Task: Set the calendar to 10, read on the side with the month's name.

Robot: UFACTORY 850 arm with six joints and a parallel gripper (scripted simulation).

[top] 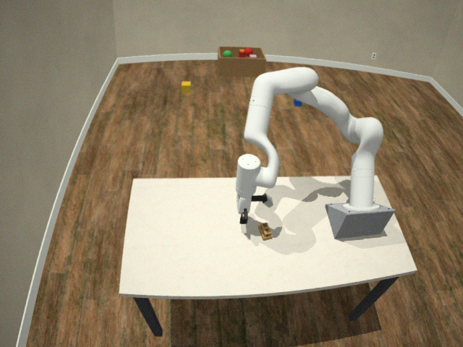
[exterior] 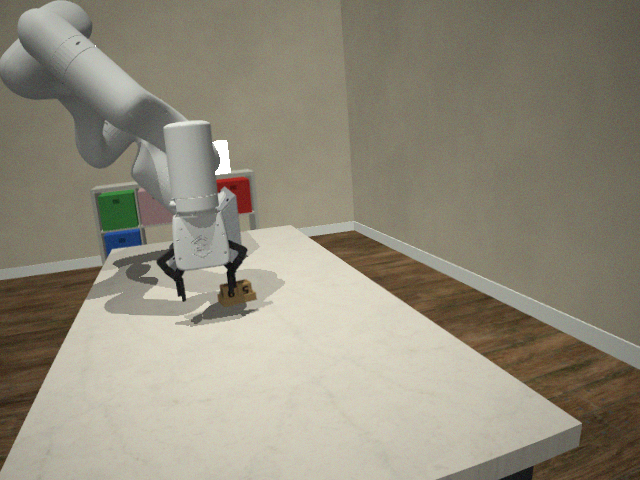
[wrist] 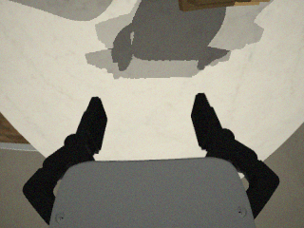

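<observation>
The calendar (top: 265, 230) is a small wooden tray with two cubes side by side, standing on the white table near its middle. The side digits are too small to read surely. My gripper (top: 254, 208) (exterior: 206, 294) is open and empty, low over the table beside the calendar. Its fingertips are apart from the tray.
The arm's grey base (top: 359, 220) stands at the table's right end. A shelf of coloured bins (exterior: 121, 217) stands beyond the far table end. On the floor are a box of toys (top: 241, 59), a yellow cube (top: 185, 86) and a blue cube (top: 297, 102).
</observation>
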